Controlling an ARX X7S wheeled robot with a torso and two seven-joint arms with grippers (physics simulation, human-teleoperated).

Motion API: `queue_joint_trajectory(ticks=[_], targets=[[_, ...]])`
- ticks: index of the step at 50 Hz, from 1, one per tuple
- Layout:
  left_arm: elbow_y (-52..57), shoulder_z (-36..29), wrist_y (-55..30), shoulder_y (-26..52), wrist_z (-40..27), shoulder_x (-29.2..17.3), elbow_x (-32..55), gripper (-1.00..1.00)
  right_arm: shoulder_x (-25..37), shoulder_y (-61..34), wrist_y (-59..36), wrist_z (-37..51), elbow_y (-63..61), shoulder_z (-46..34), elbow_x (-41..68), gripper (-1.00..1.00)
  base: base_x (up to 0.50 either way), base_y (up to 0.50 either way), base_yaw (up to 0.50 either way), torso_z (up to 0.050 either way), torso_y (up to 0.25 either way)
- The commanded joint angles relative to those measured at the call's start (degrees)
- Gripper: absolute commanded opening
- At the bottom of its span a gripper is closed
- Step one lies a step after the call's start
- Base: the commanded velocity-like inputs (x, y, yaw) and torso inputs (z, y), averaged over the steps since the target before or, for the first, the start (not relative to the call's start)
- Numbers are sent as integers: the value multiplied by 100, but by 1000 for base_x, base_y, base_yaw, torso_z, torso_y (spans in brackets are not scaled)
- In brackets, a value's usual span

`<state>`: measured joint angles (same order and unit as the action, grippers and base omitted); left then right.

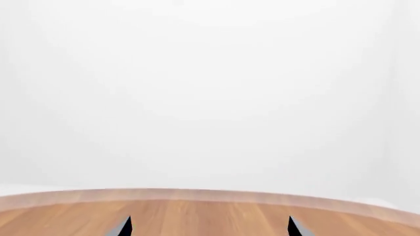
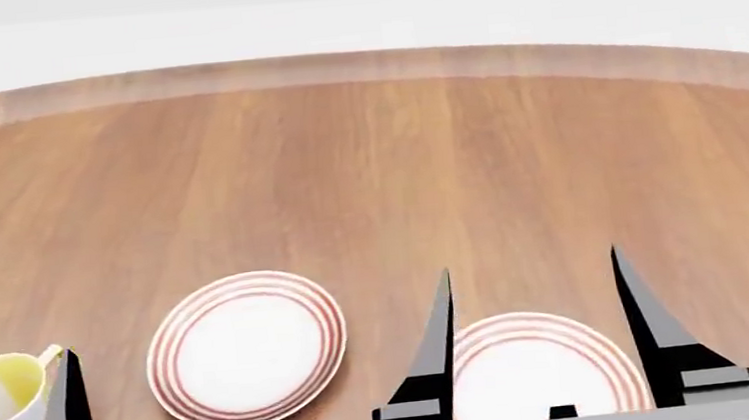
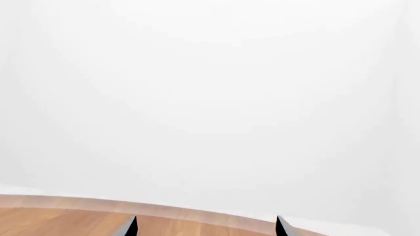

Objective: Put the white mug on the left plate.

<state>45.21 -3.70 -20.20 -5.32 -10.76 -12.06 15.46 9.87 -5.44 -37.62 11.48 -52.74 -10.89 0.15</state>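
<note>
We observed the right gripper (image 2: 530,273) spread wide and overlapping the right plate (image 2: 538,370) in the head view; the left gripper's (image 1: 208,227) fingers stood apart, grasping nothing.

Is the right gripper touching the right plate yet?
Cannot tell. In the head view the open right gripper overlaps the right plate, but height above it isn't readable; the right wrist view shows only table edge.
</note>
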Motion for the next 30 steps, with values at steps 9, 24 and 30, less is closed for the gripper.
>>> queue_joint_trajectory(ticks=[9, 24, 30], targets=[[-59, -75, 74, 12, -96, -104, 68, 100, 31, -19, -33, 106, -1, 28, 107, 100, 476, 0, 0, 0, 0], [-57, -125, 110, 17, -199, -197, 121, 100, 216, -104, -214, 220, 62, -295, -129, 100, 0, 84, 0, 0, 1], [-57, -140, 125, 14, -234, -232, 144, 100, 226, -111, -247, 217, 0, -287, -83, 100, 0, 500, 0, 0, 0]])
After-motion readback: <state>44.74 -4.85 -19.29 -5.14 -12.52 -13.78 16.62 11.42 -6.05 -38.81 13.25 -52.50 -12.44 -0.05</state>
